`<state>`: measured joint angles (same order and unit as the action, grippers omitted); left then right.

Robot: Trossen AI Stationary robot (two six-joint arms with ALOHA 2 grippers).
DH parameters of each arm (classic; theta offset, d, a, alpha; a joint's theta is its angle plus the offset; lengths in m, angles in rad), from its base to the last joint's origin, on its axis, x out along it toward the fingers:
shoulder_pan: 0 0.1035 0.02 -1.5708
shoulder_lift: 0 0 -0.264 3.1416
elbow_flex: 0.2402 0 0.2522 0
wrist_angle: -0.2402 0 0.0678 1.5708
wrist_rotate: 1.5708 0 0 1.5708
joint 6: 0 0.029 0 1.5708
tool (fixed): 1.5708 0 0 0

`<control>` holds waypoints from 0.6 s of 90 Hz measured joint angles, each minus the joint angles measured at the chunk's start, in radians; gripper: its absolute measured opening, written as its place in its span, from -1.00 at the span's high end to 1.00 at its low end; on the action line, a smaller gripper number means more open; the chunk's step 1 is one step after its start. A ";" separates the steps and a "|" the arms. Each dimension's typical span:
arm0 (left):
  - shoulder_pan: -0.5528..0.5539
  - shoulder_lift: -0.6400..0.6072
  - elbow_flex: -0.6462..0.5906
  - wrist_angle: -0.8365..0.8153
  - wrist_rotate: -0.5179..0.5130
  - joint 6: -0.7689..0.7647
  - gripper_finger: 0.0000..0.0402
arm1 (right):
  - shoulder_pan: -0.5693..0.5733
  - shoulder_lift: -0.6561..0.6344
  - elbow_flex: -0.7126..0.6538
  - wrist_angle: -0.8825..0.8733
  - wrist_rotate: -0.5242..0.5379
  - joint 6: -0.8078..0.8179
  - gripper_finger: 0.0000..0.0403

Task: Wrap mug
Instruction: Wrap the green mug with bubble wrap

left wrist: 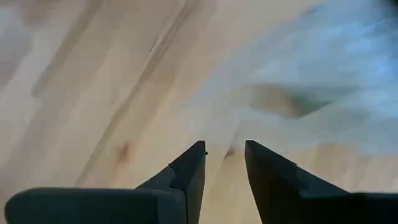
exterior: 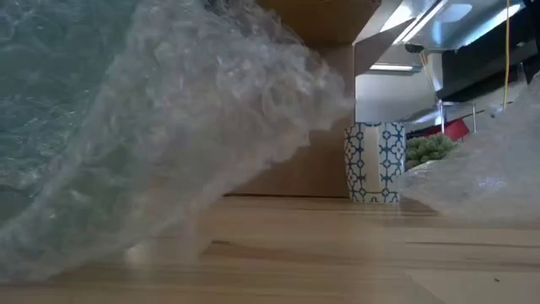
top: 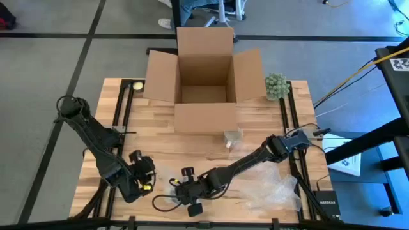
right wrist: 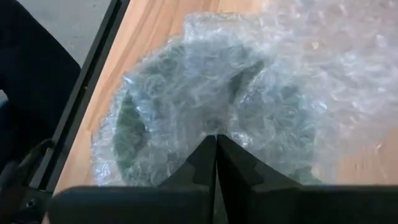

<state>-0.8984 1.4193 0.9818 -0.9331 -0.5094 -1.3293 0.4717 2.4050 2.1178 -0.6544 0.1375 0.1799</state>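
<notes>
Pinching bubble wrap [right wrist: 249,93], right end effector [right wrist: 216,146] sits pressed together; left end effector [left wrist: 224,165] spread; mug [exterior: 375,161] partly hidden.

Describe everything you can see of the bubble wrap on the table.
The bubble wrap is a clear, crinkled plastic sheet covered in small air pockets. It lies bunched and partly lifted on the wooden table near its front edge, spreading toward the right side. The right gripper is shut on an edge of it, holding it down over the wrapped item. In the low view it billows close to the camera, hazy and see-through. The left gripper is open over the wood beside its edge.
</notes>
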 joint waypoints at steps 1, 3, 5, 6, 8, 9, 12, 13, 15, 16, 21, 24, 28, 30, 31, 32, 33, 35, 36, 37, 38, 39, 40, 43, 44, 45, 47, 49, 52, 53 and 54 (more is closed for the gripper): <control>-0.002 0.000 -0.009 0.011 0.003 -0.003 0.51 | 0.000 0.000 0.000 0.000 0.000 0.000 1.00; -0.006 0.000 -0.028 0.036 0.005 -0.011 0.51 | 0.000 0.000 0.000 0.000 0.000 0.000 1.00; -0.009 0.000 -0.048 0.064 0.005 -0.019 0.51 | 0.000 0.000 0.000 -0.001 0.000 0.000 1.00; -0.011 0.000 -0.057 0.078 0.004 -0.020 0.51 | 0.000 0.000 0.000 0.000 0.000 0.000 1.00; -0.014 0.000 -0.077 0.108 0.001 -0.024 0.51 | 0.000 0.000 0.000 0.000 0.000 0.000 1.00; -0.014 0.000 -0.088 0.125 -0.001 -0.026 0.51 | 0.000 0.000 0.000 0.001 0.000 0.000 1.00; -0.016 0.001 -0.124 0.186 -0.012 -0.025 0.51 | 0.000 0.000 0.000 0.000 0.000 0.000 1.00; -0.015 0.001 -0.134 0.206 -0.018 -0.025 0.51 | 0.000 0.000 0.000 0.000 0.000 0.000 1.00; -0.015 0.002 -0.155 0.241 -0.033 -0.023 0.51 | 0.000 0.000 0.000 0.001 0.000 0.000 1.00; -0.013 0.002 -0.166 0.260 -0.043 -0.021 0.51 | 0.000 0.000 0.000 0.001 0.000 0.000 1.00; -0.005 0.002 -0.213 0.372 -0.088 0.007 0.51 | 0.000 0.000 0.000 0.001 0.000 0.000 1.00; 0.000 0.002 -0.233 0.444 -0.109 0.034 0.51 | 0.000 0.000 0.000 0.002 0.000 0.000 1.00; 0.005 0.002 -0.248 0.528 -0.126 0.083 0.51 | 0.000 0.000 0.000 0.002 0.000 0.000 1.00; 0.007 0.002 -0.251 0.570 -0.131 0.112 0.51 | 0.000 0.000 0.000 0.002 0.000 0.000 1.00; 0.008 0.002 -0.252 0.591 -0.133 0.128 0.51 | 0.000 0.000 0.000 0.002 0.000 0.000 1.00; 0.010 0.002 -0.253 0.614 -0.135 0.145 0.51 | 0.000 0.000 0.000 0.002 0.000 0.000 1.00; 0.011 0.002 -0.253 0.635 -0.135 0.162 0.51 | 0.000 0.000 0.000 0.002 0.000 0.000 1.00; 0.013 0.002 -0.253 0.675 -0.136 0.194 0.51 | 0.000 0.000 0.000 0.002 0.000 -0.001 1.00; 0.014 0.002 -0.253 0.695 -0.136 0.210 0.51 | 0.000 0.000 0.000 0.002 0.000 -0.001 1.00; 0.016 0.002 -0.253 0.714 -0.137 0.227 0.51 | 0.000 0.000 0.000 0.002 0.000 -0.001 1.00; 0.016 0.002 -0.253 0.735 -0.137 0.243 0.51 | 0.000 0.000 0.000 0.002 0.000 -0.001 1.00; 0.017 0.002 -0.253 0.753 -0.137 0.258 0.51 | 0.000 0.000 0.000 0.002 0.000 -0.002 1.00; 0.017 0.002 -0.253 0.771 -0.137 0.273 0.51 | 0.000 0.000 0.000 0.002 0.000 -0.002 1.00; 0.018 0.002 -0.253 0.833 -0.138 0.324 0.51 | 0.000 0.001 0.000 0.002 0.000 -0.002 1.00; 0.018 0.002 -0.253 0.853 -0.139 0.339 0.51 | 0.000 0.001 0.000 0.002 0.000 -0.002 1.00; 0.018 0.002 -0.253 0.872 -0.139 0.354 0.51 | 0.000 0.001 0.000 0.001 0.000 -0.003 1.00; 0.018 0.002 -0.253 0.906 -0.141 0.382 0.51 | 0.000 0.001 -0.001 0.000 -0.001 -0.003 1.00; 0.018 0.004 -0.253 0.939 -0.142 0.406 0.51 | 0.000 0.001 -0.001 -0.001 -0.003 -0.003 1.00; 0.018 0.008 -0.253 0.978 -0.143 0.441 0.51 | 0.000 0.001 -0.002 -0.002 -0.006 -0.002 1.00; 0.018 0.010 -0.253 0.989 -0.143 0.450 0.51 | 0.000 0.001 -0.002 -0.002 -0.006 -0.002 1.00; 0.018 0.013 -0.253 0.997 -0.143 0.456 0.51 | 0.000 0.001 -0.002 -0.002 -0.006 -0.003 1.00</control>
<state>-0.8804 1.4320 0.7292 0.0643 -0.6520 -0.8731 0.4716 2.4062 2.1162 -0.6560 0.1314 0.1773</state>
